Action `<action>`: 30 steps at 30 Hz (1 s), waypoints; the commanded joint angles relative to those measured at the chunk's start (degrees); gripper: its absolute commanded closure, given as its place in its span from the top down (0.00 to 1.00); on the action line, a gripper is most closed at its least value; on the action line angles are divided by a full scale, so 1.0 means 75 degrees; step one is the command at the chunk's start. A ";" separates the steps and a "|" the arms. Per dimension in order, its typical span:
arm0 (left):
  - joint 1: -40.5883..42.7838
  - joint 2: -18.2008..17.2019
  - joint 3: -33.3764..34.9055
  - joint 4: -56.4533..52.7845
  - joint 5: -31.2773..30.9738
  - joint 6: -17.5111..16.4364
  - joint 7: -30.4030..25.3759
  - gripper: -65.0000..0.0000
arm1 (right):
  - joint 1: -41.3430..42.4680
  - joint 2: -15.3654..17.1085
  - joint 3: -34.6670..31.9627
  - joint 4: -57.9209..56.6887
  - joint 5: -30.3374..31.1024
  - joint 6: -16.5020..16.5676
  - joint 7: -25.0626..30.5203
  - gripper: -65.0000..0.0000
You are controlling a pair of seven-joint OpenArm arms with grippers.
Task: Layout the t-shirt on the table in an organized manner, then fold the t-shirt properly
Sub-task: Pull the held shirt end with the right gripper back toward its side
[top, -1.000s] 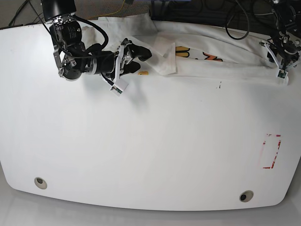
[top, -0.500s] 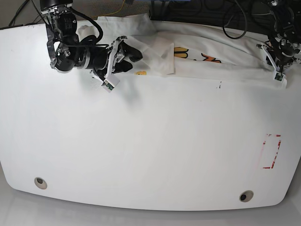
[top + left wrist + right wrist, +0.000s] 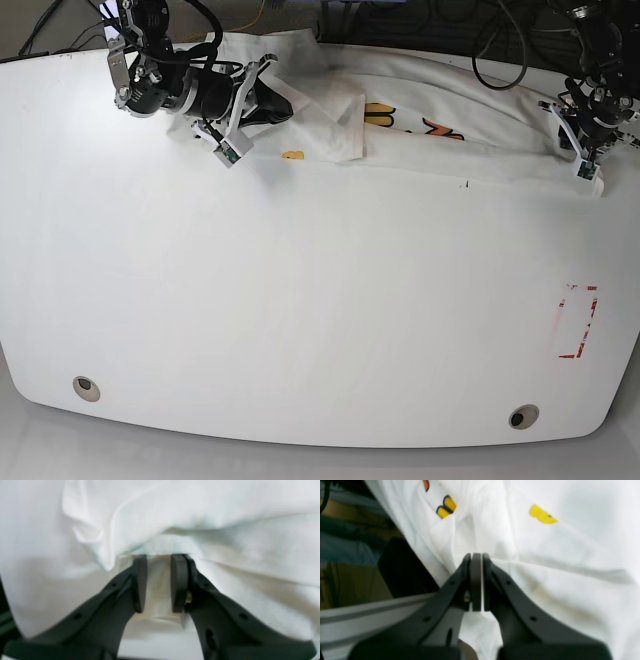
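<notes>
We start at our right gripper (image 3: 477,580), whose pads are pressed together with only a thin edge of white cloth running up between them, so we judge it has pinched a fold of the t-shirt (image 3: 420,140) near its bunched end. Our left gripper (image 3: 160,582) stands narrowly parted with a thicker band of fabric filling the gap between the pads, a grip on what looks like a hem or seam at the opposite end. Holding the two far ends this way makes sense to us for the layout step: the garment lies stretched in a long, crumpled strip along the far edge of the table (image 3: 300,320), and two end grips would let us pull it toward the middle and spread it flat before any fold. The near part of the tabletop carries only a red tape rectangle (image 3: 575,322) and two grommet holes (image 3: 86,388). Of the print we see only fragments, yellow and orange letter shapes (image 3: 446,506) outlined dark and a small yellow emblem (image 3: 541,515); no word or brand can be read.
</notes>
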State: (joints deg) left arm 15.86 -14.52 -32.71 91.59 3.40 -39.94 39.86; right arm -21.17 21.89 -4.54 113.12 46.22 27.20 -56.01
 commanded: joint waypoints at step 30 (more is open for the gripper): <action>0.0177 0.0055 0.0370 0.0066 -0.0025 -0.0008 -0.0151 0.22 | 0.0097 0.0545 0.0071 -0.1749 -0.1315 0.0622 0.0593 0.00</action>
State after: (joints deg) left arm 17.15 -13.91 -31.14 91.68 3.44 -39.40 38.04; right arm -21.15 24.29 -4.34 100.88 38.06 31.48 -51.29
